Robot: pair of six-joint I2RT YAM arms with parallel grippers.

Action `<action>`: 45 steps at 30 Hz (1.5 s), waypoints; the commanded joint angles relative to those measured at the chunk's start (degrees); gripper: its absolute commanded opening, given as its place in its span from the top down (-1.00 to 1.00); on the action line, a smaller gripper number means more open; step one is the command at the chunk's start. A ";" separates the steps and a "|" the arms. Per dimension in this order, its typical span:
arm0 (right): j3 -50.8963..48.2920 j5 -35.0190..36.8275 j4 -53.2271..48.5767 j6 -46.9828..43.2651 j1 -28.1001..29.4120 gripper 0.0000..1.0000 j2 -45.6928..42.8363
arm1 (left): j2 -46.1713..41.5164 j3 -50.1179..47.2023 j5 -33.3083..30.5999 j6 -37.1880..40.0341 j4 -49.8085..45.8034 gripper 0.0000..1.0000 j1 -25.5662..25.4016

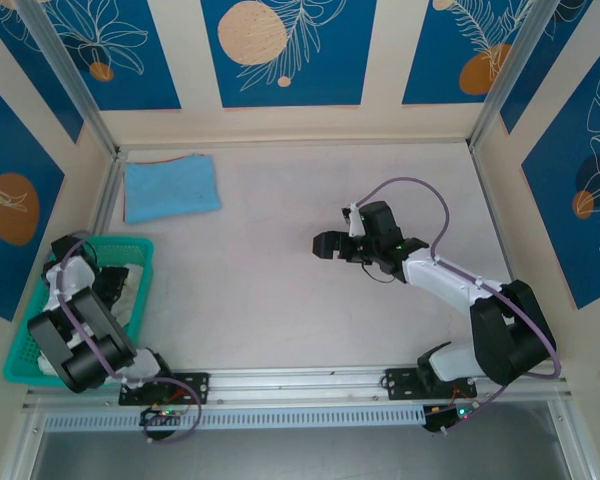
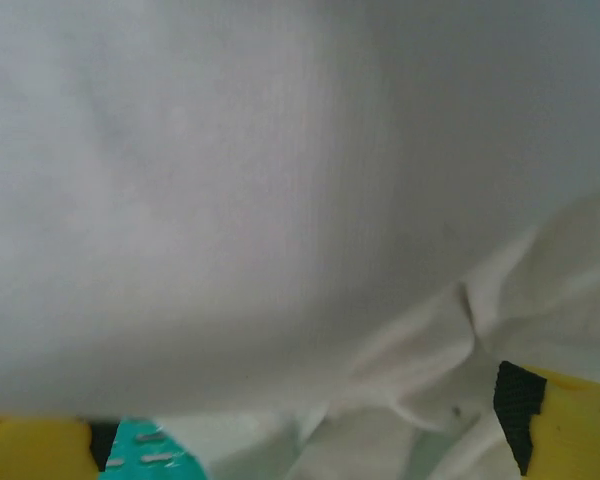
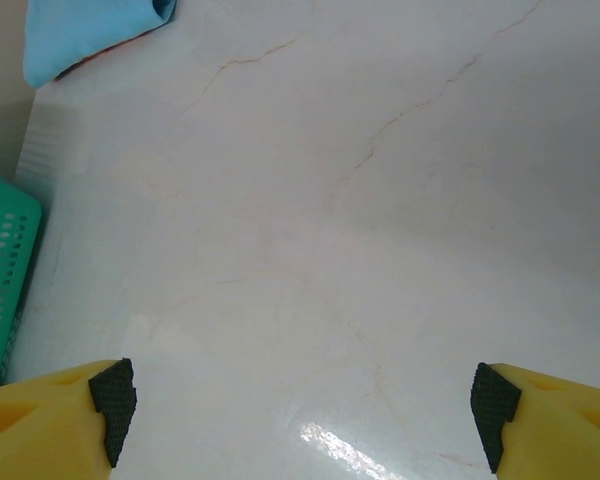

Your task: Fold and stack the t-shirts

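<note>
Pale, faintly veined counter [image 1: 260, 300], boxed in by cream walls [image 1: 280, 125] with blue leaf-and-orange-disc panels [image 1: 280, 50]. Folded light-blue t-shirt [image 1: 170, 187] flat in the far left corner. White t-shirt [image 2: 280, 200] heaped in the teal basket [image 1: 130, 242] at the near left edge (cloth pressed close to the lens). Left hand [image 2: 305, 440] down in the basket, fingers apart against the white cloth. Right hand [image 3: 300, 400] over mid-counter, fingers wide apart, bare counter between.

No writing, labels or numbers can be read anywhere.

white t-shirt [image 2: 230, 200] blurred, too close in left wrist view; light-blue t-shirt [image 3: 85, 30] cut off at far left corner.
</note>
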 commanded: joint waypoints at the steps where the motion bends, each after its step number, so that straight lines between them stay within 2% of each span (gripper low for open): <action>1: 2.45 -0.88 -2.08 -2.01 1.24 -0.79 1.05 | -0.12 0.88 4.48 0.05 2.52 -0.73 0.95; 3: 3.09 -0.90 -2.66 -2.41 1.86 -0.79 1.60 | -0.97 0.41 3.97 0.51 3.10 -0.40 0.91; 6: 3.73 -0.75 -3.30 -2.85 2.55 -0.79 2.03 | -2.25 0.35 3.75 1.08 3.27 0.40 0.95; 7: 3.74 -0.71 -3.26 -2.91 2.59 -0.79 2.01 | -2.85 0.45 4.04 1.22 3.30 0.58 1.00; 11: 3.72 -0.76 -3.35 -2.94 2.76 -0.79 1.97 | -5.95 2.47 2.94 2.34 1.45 1.00 0.78; 15: 3.74 -0.66 -3.35 -2.93 2.79 -0.80 1.97 | -11.19 7.11 0.91 4.67 -2.06 1.00 -1.54; 18: 3.83 -0.42 -3.42 -2.81 2.71 -0.79 2.12 | -14.63 11.05 -4.11 5.35 -5.19 1.00 -6.47; 22: 3.61 -0.18 -3.41 -2.55 2.56 -0.79 1.92 | -20.07 17.00 -7.57 4.51 -7.44 1.00 -13.79; 26: 3.14 -0.22 -3.09 -2.07 2.12 -0.79 1.45 | -21.54 33.07 -20.65 8.54 -10.50 1.00 -30.08; 31: 2.12 -0.18 -2.07 -1.26 1.15 -0.79 0.37 | -12.96 58.04 -23.66 15.49 -15.23 1.00 -47.38; 34: 1.01 0.07 -1.10 -0.52 0.35 -0.79 -0.86 | -8.44 66.76 -26.17 20.86 -13.17 1.00 -59.46; 38: -0.69 2.12 -0.18 0.76 -1.20 -0.79 -3.54 | 0.75 75.72 -16.16 21.75 -14.51 1.00 -68.43; 43: -5.14 6.18 2.09 2.79 -4.09 -0.79 -9.80 | 16.62 84.13 -4.61 21.75 -15.18 1.00 -79.08; 44: -6.02 7.80 2.21 3.71 -4.82 -0.79 -11.24 | 20.68 86.17 -3.50 21.04 -15.98 0.97 -80.12; 45: -7.04 9.53 2.21 4.74 -5.79 -0.80 -12.73 | 25.06 88.63 -2.69 20.45 -17.44 0.83 -80.62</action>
